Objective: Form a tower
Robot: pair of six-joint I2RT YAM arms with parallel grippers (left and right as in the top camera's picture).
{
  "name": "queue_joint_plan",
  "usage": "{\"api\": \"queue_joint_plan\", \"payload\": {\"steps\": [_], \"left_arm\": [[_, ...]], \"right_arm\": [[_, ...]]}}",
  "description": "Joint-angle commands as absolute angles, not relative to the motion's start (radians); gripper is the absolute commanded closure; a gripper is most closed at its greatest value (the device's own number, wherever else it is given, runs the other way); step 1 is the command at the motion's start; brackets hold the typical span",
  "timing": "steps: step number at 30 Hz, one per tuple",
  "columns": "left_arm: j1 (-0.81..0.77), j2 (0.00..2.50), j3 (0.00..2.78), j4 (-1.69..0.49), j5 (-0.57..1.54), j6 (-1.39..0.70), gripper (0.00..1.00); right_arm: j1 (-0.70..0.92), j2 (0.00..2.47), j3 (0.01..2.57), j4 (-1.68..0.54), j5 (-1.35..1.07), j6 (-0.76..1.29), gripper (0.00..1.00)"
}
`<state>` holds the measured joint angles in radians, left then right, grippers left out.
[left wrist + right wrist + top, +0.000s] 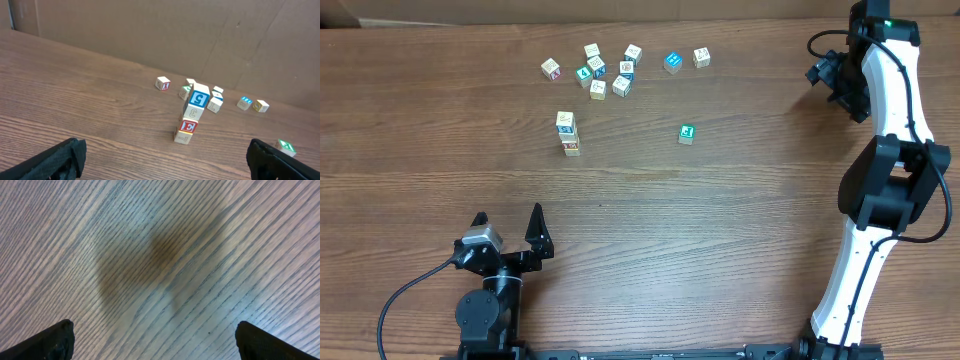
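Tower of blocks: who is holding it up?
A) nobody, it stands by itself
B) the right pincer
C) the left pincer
A: the tower stands free on the table, while the left pincer and right pincer are both open, empty and well away from it.

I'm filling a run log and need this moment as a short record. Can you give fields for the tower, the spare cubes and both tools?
tower: standing, what looks like four cubes, blue-faced cube on top, slightly staggered
loose cubes: clustered beyond the tower, none touching it
green-faced cube: alone, on the right arm's side of the tower
left tool: open, empty, well short of the tower
right tool: open, empty, above bare table
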<state>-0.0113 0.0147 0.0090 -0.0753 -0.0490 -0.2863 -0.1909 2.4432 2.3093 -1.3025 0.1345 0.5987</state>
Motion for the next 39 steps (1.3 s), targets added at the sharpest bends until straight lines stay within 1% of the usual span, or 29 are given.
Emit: {"api": "queue_joint_plan", "payload": {"steps": [1, 14, 16, 20, 23, 39], "left_arm": [[-0.005, 0.004, 0.005, -0.074, -0.052, -0.292, 0.0], [-0.005, 0.004, 0.005, -0.073, -0.059, -0.289, 0.0], [-0.005, 0.004, 0.005, -0.073, -0.059, -0.229, 0.01], [-0.005, 0.005, 0.005, -0.074, -0.055, -0.03, 0.0], [-0.005, 0.005, 0.005, -0.074, -0.055, 0.039, 0.0], [-0.005, 0.005, 0.005, -0.073, -0.052, 0.038, 0.01]], "right_arm": [[-0.194, 2.394, 2.318, -1.302, 0.138, 0.598, 0.0], [-0.194, 2.394, 2.318, -1.302, 0.138, 0.598, 0.0], [-0.194, 2.394, 2.318, -1.302, 0.138, 0.598, 0.0], [-0.194, 2.394, 2.318, -1.302, 0.138, 0.598, 0.0], [-0.194, 2.394, 2.318, -1.302, 0.138, 0.598, 0.0], [-0.194, 2.394, 2.318, -1.302, 0.138, 0.598, 0.0]]}}
